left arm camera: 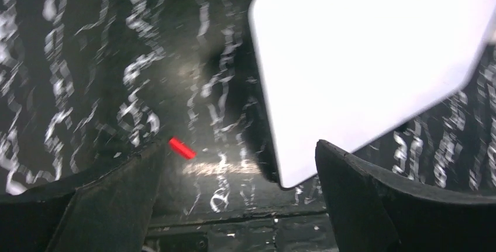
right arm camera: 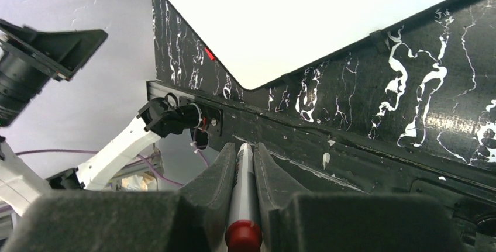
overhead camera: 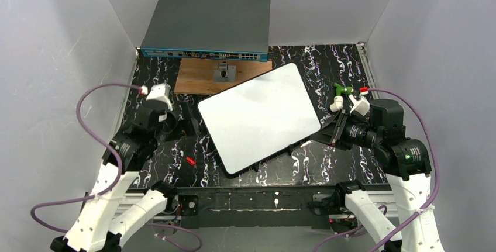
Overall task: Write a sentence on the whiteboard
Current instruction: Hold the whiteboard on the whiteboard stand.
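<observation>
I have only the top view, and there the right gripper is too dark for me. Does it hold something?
Observer: Yes. The right wrist view shows the right gripper shut on a marker with a red rear end.
Operator: Does the tip touch the board?
Observer: No. The tip stops short of the whiteboard, near its closest corner.
Operator: And the left gripper, is it holding anything?
Observer: No. In the left wrist view the left gripper is wide open, with nothing between its fingers.
</observation>
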Robot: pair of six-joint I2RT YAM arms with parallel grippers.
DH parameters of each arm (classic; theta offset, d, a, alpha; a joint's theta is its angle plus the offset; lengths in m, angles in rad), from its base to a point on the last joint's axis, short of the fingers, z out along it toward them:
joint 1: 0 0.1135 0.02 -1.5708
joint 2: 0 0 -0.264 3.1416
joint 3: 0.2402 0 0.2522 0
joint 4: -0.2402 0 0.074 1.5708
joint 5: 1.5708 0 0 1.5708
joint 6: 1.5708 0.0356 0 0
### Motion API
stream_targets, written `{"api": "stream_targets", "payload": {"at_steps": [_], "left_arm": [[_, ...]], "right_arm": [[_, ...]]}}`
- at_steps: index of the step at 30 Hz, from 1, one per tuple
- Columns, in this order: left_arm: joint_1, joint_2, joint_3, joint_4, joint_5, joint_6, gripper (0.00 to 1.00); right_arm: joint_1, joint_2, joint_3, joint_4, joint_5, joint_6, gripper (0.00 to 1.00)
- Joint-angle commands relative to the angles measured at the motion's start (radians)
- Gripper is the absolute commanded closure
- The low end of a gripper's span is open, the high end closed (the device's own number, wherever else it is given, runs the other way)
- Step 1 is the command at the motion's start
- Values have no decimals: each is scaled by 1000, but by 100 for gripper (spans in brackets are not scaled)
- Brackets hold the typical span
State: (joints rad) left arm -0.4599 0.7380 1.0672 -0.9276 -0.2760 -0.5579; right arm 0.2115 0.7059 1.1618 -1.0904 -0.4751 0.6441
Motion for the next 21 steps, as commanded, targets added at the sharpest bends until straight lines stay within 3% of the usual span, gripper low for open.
{"api": "stream_targets", "payload": {"at_steps": [1, 4, 7, 9, 16, 18, 21], "left_arm": [[53, 135, 139, 131, 372, 235, 2], [86, 292, 280, 154, 568, 286, 2], [94, 449, 395, 122, 659, 365, 13], [102, 519, 446, 107, 716, 402, 15], [113, 629, 475, 137, 805, 460, 20], [119, 667, 466, 153, 812, 452, 26], [131, 717, 471, 197, 837, 416, 28]], "right_arm": [[-3, -14, -7, 73, -73, -36, 99], [-3, -23, -9, 86, -98, -39, 99], [-3, -37, -5, 108, -137, -40, 99], [-3, -47, 4, 108, -134, -34, 99], [-3, -71, 23, 47, -94, -23, 99], [-3, -78, 18, 45, -89, -17, 99], [-3, -84, 6, 42, -92, -9, 99]]}}
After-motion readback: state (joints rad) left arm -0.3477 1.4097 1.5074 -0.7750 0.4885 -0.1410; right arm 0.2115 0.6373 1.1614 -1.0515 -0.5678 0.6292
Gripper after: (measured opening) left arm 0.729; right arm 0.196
